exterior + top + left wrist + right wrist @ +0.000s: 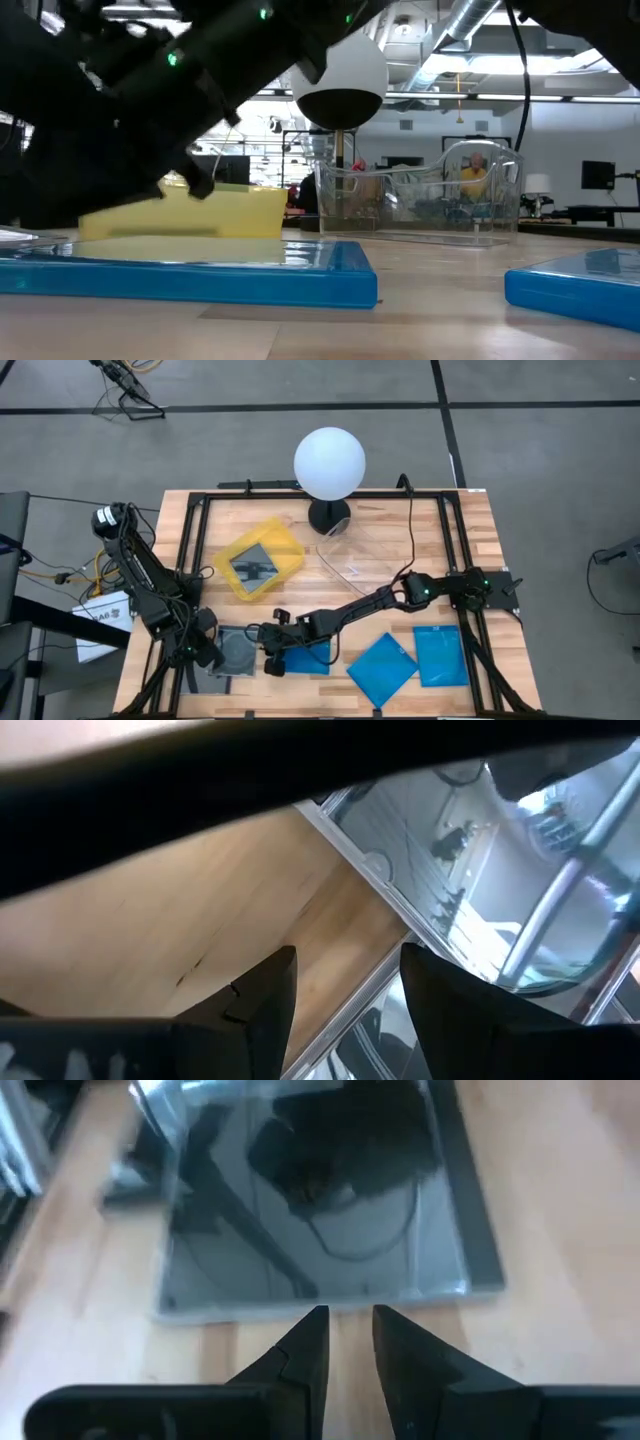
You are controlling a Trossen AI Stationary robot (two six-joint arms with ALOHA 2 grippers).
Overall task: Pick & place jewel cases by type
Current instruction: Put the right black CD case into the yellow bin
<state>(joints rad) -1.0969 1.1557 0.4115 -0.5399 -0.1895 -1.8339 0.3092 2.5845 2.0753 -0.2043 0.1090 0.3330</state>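
Observation:
A grey jewel case with a clear face lies flat near the table's front left, and a second grey one lies just in front of it. My right gripper reaches in from the right, slanting down. Its fingers are a narrow gap apart, their tips at the case's near edge, with bare wood between them. My left gripper hangs open above the clear-faced case's left edge, fingers pointing steeply down. Three blue jewel cases lie flat along the front.
A yellow tray at centre left holds one grey case. A clear plastic tray stands behind the centre, next to a lamp with a white globe. A black frame runs around the tabletop. Bare wood lies at the far right.

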